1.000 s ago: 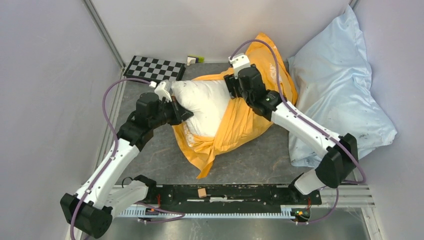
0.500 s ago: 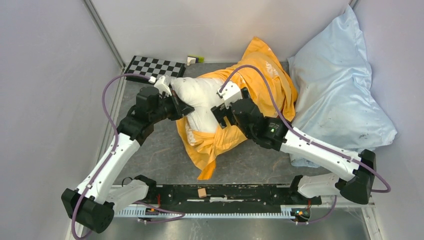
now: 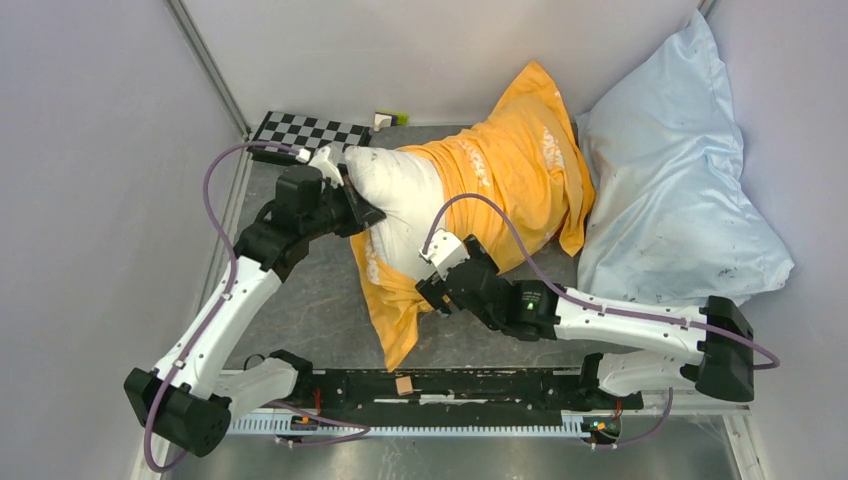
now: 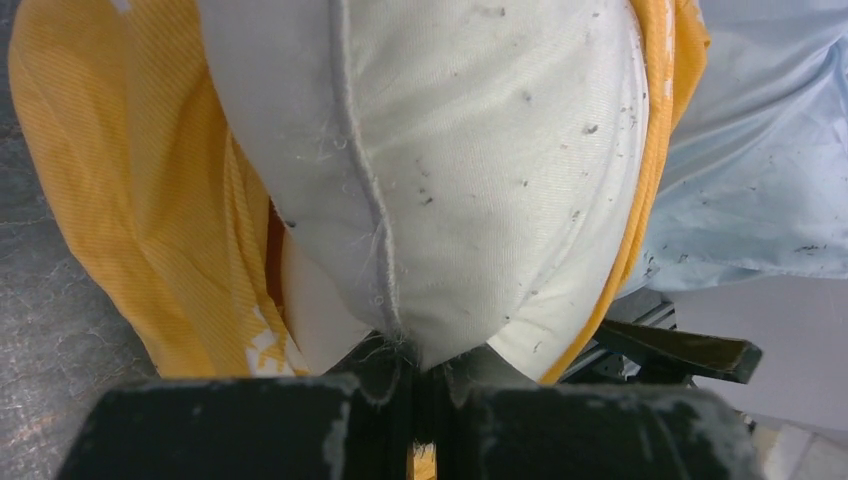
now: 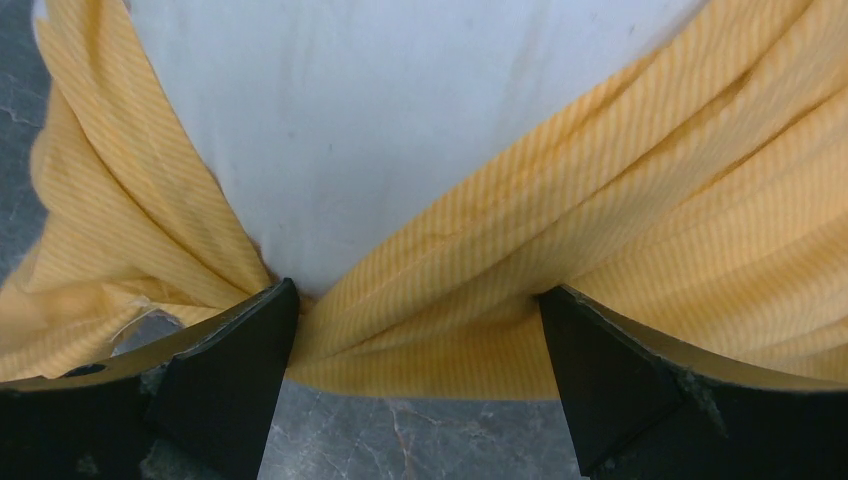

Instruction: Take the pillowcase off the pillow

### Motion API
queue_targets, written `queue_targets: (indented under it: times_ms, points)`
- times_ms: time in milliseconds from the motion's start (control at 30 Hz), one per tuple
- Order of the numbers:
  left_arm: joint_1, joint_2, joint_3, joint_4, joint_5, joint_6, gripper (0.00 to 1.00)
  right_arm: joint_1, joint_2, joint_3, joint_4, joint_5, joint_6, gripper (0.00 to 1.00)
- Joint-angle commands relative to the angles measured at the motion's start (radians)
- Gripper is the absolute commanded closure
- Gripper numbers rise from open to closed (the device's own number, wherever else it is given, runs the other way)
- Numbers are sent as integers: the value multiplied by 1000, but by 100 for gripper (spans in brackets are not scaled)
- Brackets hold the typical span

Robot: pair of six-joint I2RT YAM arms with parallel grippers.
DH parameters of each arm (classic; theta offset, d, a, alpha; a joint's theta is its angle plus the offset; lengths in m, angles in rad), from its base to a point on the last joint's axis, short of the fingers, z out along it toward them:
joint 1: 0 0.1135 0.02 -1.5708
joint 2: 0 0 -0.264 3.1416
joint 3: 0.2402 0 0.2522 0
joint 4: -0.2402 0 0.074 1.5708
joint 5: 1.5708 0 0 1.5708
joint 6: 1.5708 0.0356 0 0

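Beside the pale blue pillow, the white pillow lies half stripped.
The left gripper pinches its bare corner, farthest from the pale blue pillow, likely as an anchor. The right gripper gapes wide astride the bunched pillowcase, which covers the end nearest that pillow.

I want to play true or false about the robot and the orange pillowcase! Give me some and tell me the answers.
1. The left gripper pinches a corner of the white pillow. True.
2. The right gripper is shut tight on the pillowcase. False: its jaws stand wide open, with orange fabric between them.
3. The pillowcase is completely off the white pillow. False: only one end of the white pillow is bare; the rest is inside.
4. A pale blue pillow lies to the right of the pillowcase. True.
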Motion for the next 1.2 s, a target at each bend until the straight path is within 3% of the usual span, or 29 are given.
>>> queue_targets:
  times_ms: [0,100,200,400,500,633,733,900,1000,1167]
  points:
    - [2,-11,121,95,-36,-17,98,20,-15,-71,-50,80,75,2]
    - [5,-16,146,64,-62,-17,98,11,4,-128,-65,207,84,2]
    - [10,5,189,13,-54,-21,98,-16,37,-177,-55,211,92,2]
    - [23,14,179,26,-41,-54,98,-7,-7,-235,74,46,72,2]
    - [9,18,130,76,-10,-83,98,44,-23,-175,127,-26,59,2]
    - [-8,34,69,146,15,-144,98,152,155,63,-34,140,97,2]
    - [-14,33,53,174,13,-180,98,172,270,147,-78,214,118,2]
    - [-14,-2,79,131,-64,-181,98,174,351,113,-62,277,120,3]
    - [-11,9,130,76,-100,-160,98,199,354,58,-8,216,64,8]
    - [2,73,208,48,-79,-171,98,267,391,5,-22,259,29,7]
